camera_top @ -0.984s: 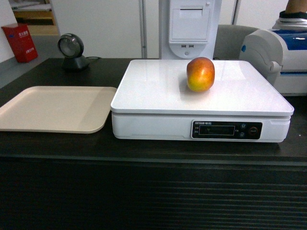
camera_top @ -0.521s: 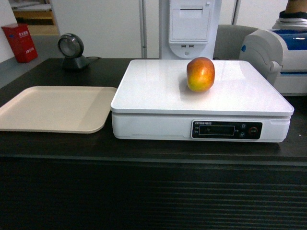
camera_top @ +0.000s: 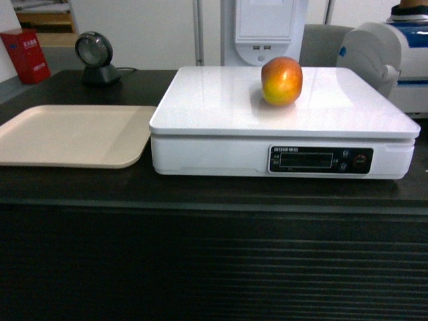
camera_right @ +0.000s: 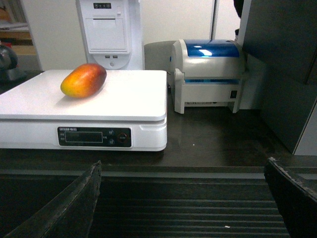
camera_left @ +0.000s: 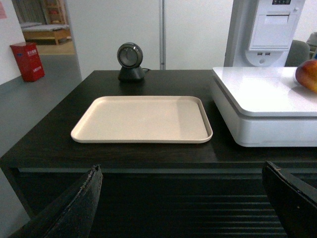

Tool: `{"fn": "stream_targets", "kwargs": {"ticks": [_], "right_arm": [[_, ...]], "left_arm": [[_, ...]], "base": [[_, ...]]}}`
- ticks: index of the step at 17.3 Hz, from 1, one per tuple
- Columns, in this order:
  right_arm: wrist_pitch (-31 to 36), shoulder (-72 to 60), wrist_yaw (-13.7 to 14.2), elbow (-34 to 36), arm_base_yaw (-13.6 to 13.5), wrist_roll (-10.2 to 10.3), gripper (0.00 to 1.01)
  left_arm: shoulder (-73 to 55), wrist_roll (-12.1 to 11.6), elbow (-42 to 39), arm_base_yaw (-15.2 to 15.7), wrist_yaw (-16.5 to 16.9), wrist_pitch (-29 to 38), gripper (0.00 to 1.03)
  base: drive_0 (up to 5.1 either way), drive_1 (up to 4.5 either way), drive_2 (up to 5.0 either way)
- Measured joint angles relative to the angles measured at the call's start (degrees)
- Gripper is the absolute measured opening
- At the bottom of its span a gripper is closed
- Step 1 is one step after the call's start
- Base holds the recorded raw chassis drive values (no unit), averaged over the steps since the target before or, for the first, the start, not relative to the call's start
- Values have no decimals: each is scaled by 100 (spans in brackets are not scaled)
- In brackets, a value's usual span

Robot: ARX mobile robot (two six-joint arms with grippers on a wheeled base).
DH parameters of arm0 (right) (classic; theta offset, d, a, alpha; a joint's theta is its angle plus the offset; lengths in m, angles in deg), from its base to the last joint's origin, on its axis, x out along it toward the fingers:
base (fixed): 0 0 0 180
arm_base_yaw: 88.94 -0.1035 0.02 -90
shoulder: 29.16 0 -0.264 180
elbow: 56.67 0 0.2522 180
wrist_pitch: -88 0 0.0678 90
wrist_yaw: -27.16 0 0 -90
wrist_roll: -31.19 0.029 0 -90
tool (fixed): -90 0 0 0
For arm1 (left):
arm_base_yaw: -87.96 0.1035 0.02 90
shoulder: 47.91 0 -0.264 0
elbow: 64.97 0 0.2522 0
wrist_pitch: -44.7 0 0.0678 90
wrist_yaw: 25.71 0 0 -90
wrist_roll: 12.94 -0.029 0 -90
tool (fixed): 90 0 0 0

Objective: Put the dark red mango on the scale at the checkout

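While both hands hang spread wide, left hand (camera_left: 181, 208) and right hand (camera_right: 183, 208), the dark red mango (camera_top: 281, 81) rests on the scale's (camera_top: 221, 110) plate, toward the back.

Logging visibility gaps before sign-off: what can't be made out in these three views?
- Scale display: any reading too small and dark, head and right wrist views.
- Dark red mango: cut off by the right edge in the left wrist view.
- Left gripper, right gripper: only finger edges at the bottom corners; absent from the head view.
- Mango's contact patch: hidden by the fruit itself.
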Motion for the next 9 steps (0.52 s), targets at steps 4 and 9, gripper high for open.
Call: {"fn": "stream_targets", "kwargs": {"ticks": [4,9], "right_arm": [[-17,-2,2,0,0,4,98],[-13,0,-2,0,0,-2,98]], "left_arm": [[0,-2,0,0,0,-13,98],[0,-13,0,0,-2,-11,98]], "base": [[0,0,0],[0,0,0]]}}
